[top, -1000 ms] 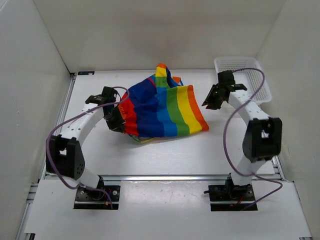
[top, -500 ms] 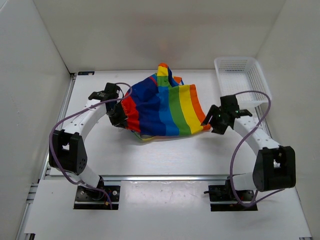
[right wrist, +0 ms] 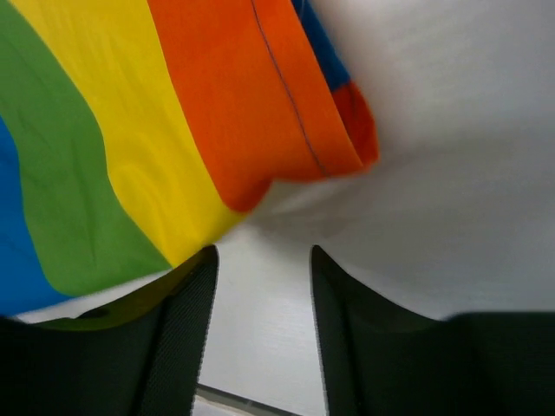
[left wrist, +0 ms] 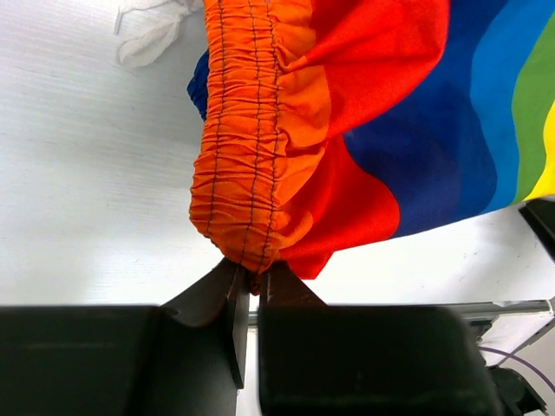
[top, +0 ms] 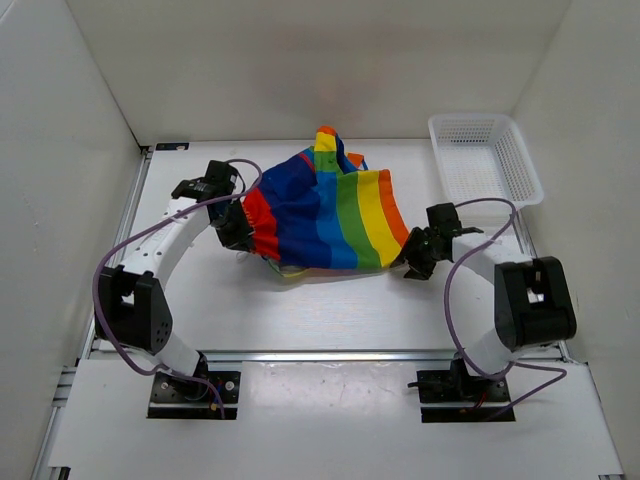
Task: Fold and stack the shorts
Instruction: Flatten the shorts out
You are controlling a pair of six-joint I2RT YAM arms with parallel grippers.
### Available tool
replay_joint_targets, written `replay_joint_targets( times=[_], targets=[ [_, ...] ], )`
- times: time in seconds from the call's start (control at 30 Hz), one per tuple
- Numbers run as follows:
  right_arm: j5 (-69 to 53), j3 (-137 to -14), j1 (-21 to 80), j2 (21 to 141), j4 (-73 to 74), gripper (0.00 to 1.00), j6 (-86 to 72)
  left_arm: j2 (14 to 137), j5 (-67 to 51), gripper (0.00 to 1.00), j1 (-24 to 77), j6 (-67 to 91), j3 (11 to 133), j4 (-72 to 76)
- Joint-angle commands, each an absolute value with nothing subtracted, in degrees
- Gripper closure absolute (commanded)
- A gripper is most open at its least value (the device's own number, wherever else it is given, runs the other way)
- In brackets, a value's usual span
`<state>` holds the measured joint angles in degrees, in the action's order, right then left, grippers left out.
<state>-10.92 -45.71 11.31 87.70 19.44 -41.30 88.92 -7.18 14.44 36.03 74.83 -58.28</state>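
Observation:
The rainbow-striped shorts [top: 325, 215] lie bunched in the middle of the table, their orange corner [right wrist: 286, 130] toward the right. My left gripper [top: 238, 232] is shut on the gathered orange waistband [left wrist: 247, 173] at the garment's left edge, and the fabric rises from its jaws. My right gripper [top: 412, 258] stands open just off the lower right corner of the shorts, low over the table. Between its fingers [right wrist: 186, 321] I see only bare white table; the yellow and orange stripes lie just ahead.
A white mesh basket [top: 485, 160] stands at the back right, beside the right wall. White walls close in the table on the left, back and right. A white drawstring [left wrist: 152, 35] trails from the waistband onto the table.
My right arm swung from beside the basket down to the shorts' right corner. My left gripper stayed shut on the waistband and shifted it slightly.

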Motion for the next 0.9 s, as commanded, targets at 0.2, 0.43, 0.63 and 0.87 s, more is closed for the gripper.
replay_joint_targets(
  times=[0.2, 0.43, 0.63, 0.87],
  targets=[
    [-11.78, -52.56, 11.51, 92.73, 14.94, 0.49, -44.20, 85.61, -7.38, 0.89, 14.59, 36.04, 77.08, -58.80],
    [-11.26, -56.86, 11.51, 97.63, 15.02, 0.44, -44.74, 85.61, -7.38, 0.89, 14.59, 36.04, 77.08, -59.33],
    [-8.26, -61.08, 12.66, 103.00, 17.14, 0.49, -44.21, 85.61, -7.38, 0.89, 14.59, 35.51, 77.08, -59.33],
    [-1.25, -63.10, 15.55, 106.52, 21.61, 0.46, -43.60, 85.08, -6.86, 0.89, 14.59, 35.51, 77.08, -59.85]
  ],
)
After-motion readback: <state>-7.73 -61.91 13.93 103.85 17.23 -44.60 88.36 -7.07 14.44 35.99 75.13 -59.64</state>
